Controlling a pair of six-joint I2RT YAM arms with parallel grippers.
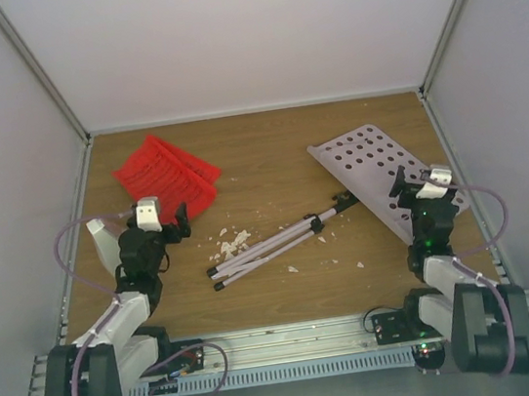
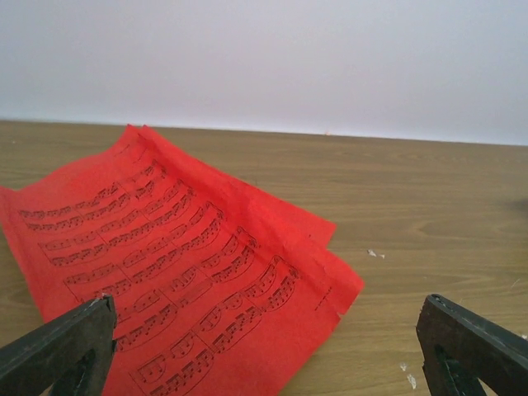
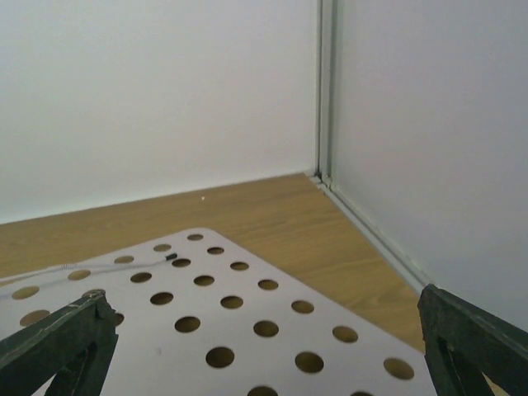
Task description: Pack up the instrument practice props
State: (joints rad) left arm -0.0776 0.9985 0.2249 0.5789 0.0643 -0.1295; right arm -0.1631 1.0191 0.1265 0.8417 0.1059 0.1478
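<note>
Left tool (image 2: 268, 313), creased red music-printed sheets (image 2: 165, 247)

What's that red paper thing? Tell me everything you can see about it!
The red sheets look like thin paper printed with rows of black music notes. At least two lie overlapped and slightly crinkled, flat on the wooden table, far left. The open left end effector hovers at their near edge, apparently not touching.

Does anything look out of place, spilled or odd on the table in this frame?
Yes. The perforated stand plate lies toppled at the right instead of standing. Its silver legs are folded together and point toward the middle. Scattered around them are white crumbs. The red sheets lie fanned askew at the back left.
</note>
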